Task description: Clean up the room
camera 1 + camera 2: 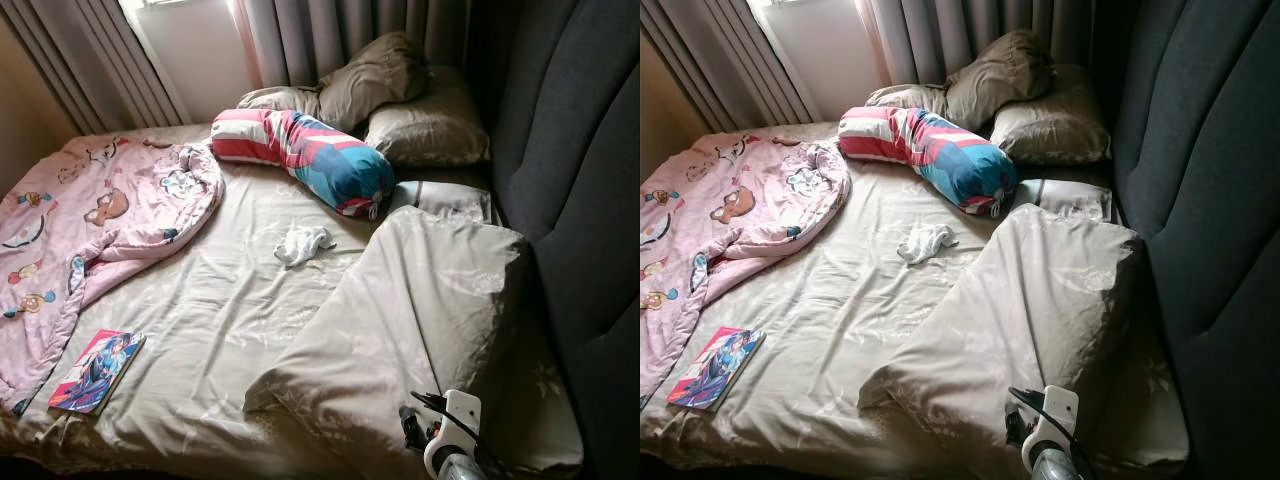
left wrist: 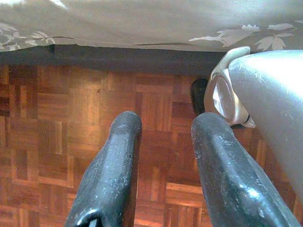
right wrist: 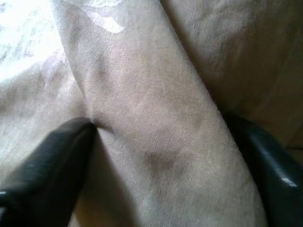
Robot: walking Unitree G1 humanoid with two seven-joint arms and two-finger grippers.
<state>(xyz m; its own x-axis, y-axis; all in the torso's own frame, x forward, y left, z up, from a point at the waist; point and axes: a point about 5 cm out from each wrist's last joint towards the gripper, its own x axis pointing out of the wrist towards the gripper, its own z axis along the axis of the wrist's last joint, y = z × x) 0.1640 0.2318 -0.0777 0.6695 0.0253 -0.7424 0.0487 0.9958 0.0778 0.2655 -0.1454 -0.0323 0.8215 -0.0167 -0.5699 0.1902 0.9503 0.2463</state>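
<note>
Right gripper (image 3: 156,142) at the near edge of the bed (image 1: 230,330), fingers (image 3: 47,161) spread moderately with a raised fold of the beige duvet (image 1: 420,310) between them — one finger pressed into the cloth, the other against its far side; grip not yet confirmed as closed. Right wrist visible low in the head views, over the duvet's near right corner.

Duvet bunched on the right half of the bed, beside the dark headboard (image 1: 580,180). Long axis from the near edge back toward the pillows (image 1: 400,100), slightly slanted; loose corner pointing toward the near middle of the bed. Fold in the gripper aligned with that same axis. Spreading therefore likely a pull leftward across the bare sheet. Right arm clearly the nearer one.

Left gripper (image 2: 161,156) hanging idle above the parquet floor (image 2: 71,118) at the bed's base, fingers a narrow gap apart, holding nothing.

Other items for tidying, all well apart from the right gripper: white cloth (image 1: 303,243) mid-bed, book (image 1: 97,372) near the left front corner, pink blanket (image 1: 90,220) crumpled on the left, striped bolster (image 1: 300,155) lying diagonally ahead of the pillows.
</note>
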